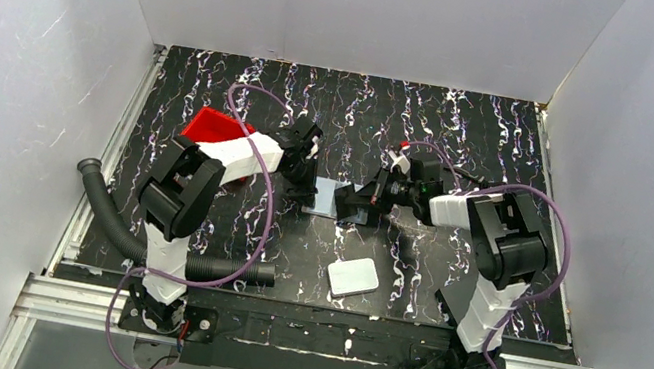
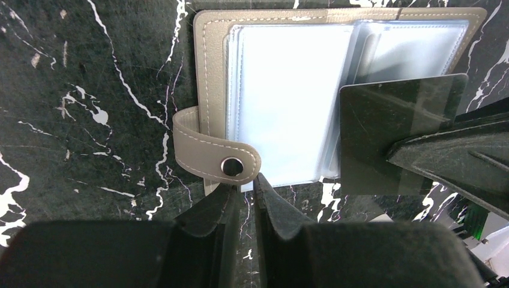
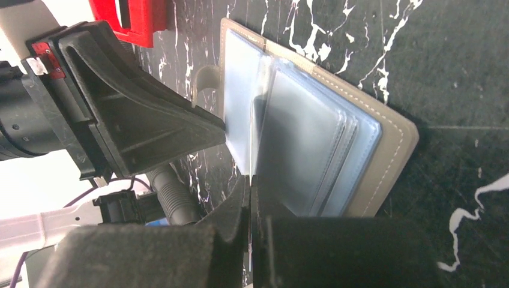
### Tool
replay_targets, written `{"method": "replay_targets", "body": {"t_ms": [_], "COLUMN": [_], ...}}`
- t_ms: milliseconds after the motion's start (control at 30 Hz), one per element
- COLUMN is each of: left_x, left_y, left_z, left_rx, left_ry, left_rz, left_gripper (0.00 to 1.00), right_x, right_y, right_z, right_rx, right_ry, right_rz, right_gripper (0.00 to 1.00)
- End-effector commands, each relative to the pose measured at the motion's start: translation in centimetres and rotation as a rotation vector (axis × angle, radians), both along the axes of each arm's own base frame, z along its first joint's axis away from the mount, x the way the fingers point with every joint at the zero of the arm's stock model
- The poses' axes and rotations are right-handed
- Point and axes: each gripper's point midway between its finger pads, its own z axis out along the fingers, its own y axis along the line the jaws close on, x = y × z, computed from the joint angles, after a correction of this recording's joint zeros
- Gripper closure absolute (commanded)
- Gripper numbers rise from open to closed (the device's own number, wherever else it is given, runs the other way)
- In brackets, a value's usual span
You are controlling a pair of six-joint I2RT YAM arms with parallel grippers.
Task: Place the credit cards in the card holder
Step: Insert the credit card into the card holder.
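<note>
We saw the left gripper at the open card holder, by its snap strap, jaws nearly together; we couldn't tell if they pinched anything. The holder lay flat mid-table between both arms. The right gripper had its jaws pressed together on a credit card, over the holder's clear sleeves.

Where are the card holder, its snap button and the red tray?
card holder (image 2: 208, 72), left wrist view, grey stitched border
snap button (image 2: 231, 166), left wrist view, metal centre
red tray (image 1: 209, 126), top view, exposed red corner
</note>
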Motion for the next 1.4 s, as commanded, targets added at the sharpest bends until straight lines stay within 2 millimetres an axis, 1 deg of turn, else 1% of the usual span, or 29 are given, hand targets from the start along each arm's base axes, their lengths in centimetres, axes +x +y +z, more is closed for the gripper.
{"method": "replay_targets", "body": {"t_ms": [0,267,400,467,567,667,767,833,967,1167,1233,1367], "left_x": [-0.8,-0.9,-0.9,-0.9,-1.0,-1.0,-1.1,-1.1,-1.0,-1.1,-1.1,-1.4], "left_y": [0.5,0.4,0.4,0.4,0.5,0.6,0.4,0.4,0.4,0.3,0.3,0.4], "left_z": [-1.0,-1.1,-0.9,-0.8,-0.6,-0.6,-0.7,-0.7,-0.4,-0.3,-0.3,-0.6], "left_rx": [0.036,0.037,0.035,0.035,0.036,0.038,0.032,0.031,0.027,0.023,0.023,0.030], "left_ry": [0.020,0.023,0.022,0.020,0.016,0.015,0.021,0.020,0.015,0.014,0.015,0.021], "left_rz": [-0.002,-0.005,-0.004,-0.003,-0.004,-0.003,-0.002,-0.001,-0.002,0.002,0.000,-0.001], "left_gripper": [0.87,0.88,0.88,0.88,0.88,0.88,0.88,0.88,0.88,0.88,0.89,0.89], "right_x": [1.8,2.5,3.0,2.9,2.3,2.0,1.7,1.5,0.9,0.9,1.1,2.3], "right_y": [1.1,2.0,2.0,1.9,1.0,0.5,0.3,0.2,0.3,0.8,1.2,1.9], "right_z": [1.9,1.9,2.3,2.1,1.2,1.9,2.0,1.6,0.8,0.2,0.1,1.0], "right_rx": [0.077,0.102,0.109,0.093,0.001,-0.025,-0.039,-0.048,-0.044,-0.026,0.003,0.064], "right_ry": [-0.075,-0.103,-0.129,-0.125,-0.100,-0.111,-0.101,-0.085,-0.057,-0.046,-0.044,-0.084], "right_rz": [0.005,-0.001,-0.028,-0.026,-0.016,-0.026,-0.020,-0.019,-0.008,-0.004,-0.007,-0.027], "right_gripper": [0.99,0.99,0.99,0.99,0.99,0.99,0.99,0.99,0.99,0.99,0.99,0.99]}}
